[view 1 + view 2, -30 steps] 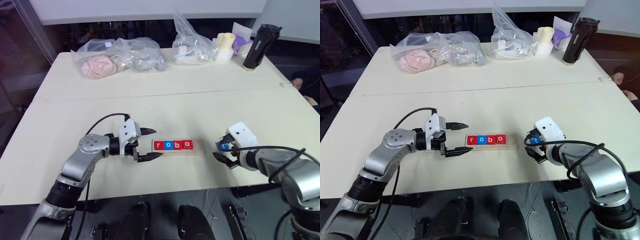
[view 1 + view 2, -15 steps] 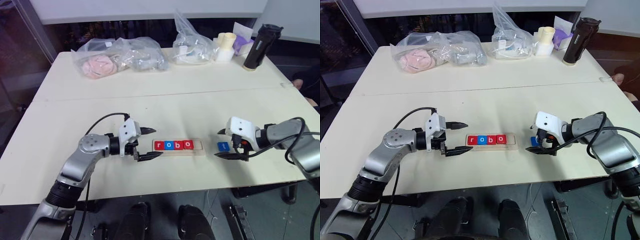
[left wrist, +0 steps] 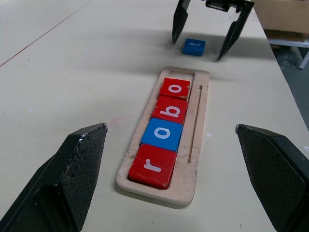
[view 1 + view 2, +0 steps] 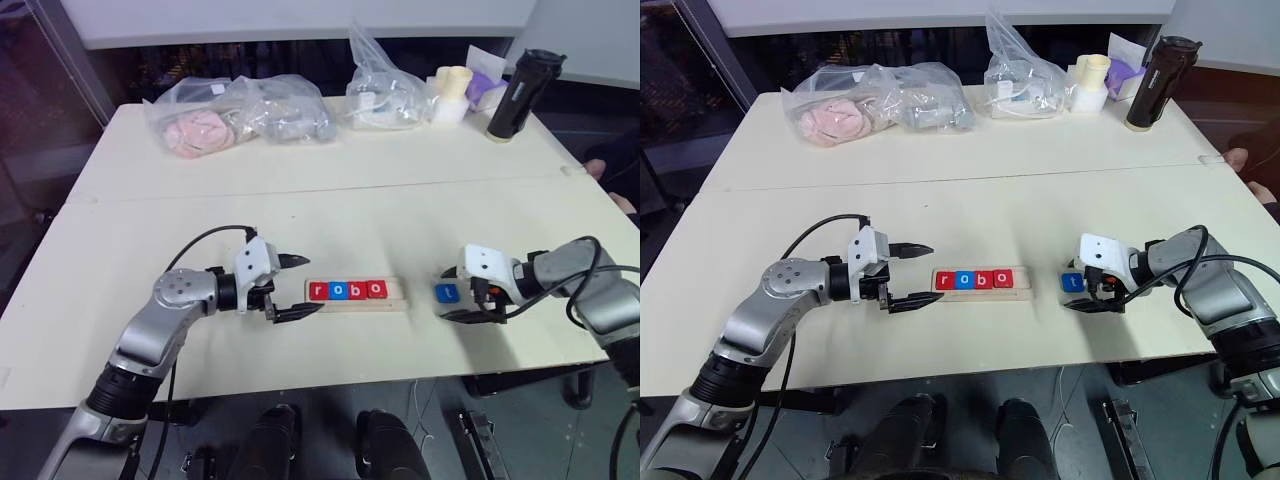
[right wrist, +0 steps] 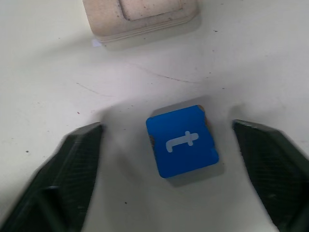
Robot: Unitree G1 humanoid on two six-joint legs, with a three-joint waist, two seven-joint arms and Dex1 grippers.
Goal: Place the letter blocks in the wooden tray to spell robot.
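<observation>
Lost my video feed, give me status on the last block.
Right gripper open, fingers straddling blue t block on table. Left gripper open beside wooden tray. Tray reads r-o-b-o, end slot empty. Nothing in the way.

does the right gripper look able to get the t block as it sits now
Probably yes. The right gripper is open with a finger on either side of the blue t block, which lies flat on the table apart from the tray, nothing between them.
</observation>
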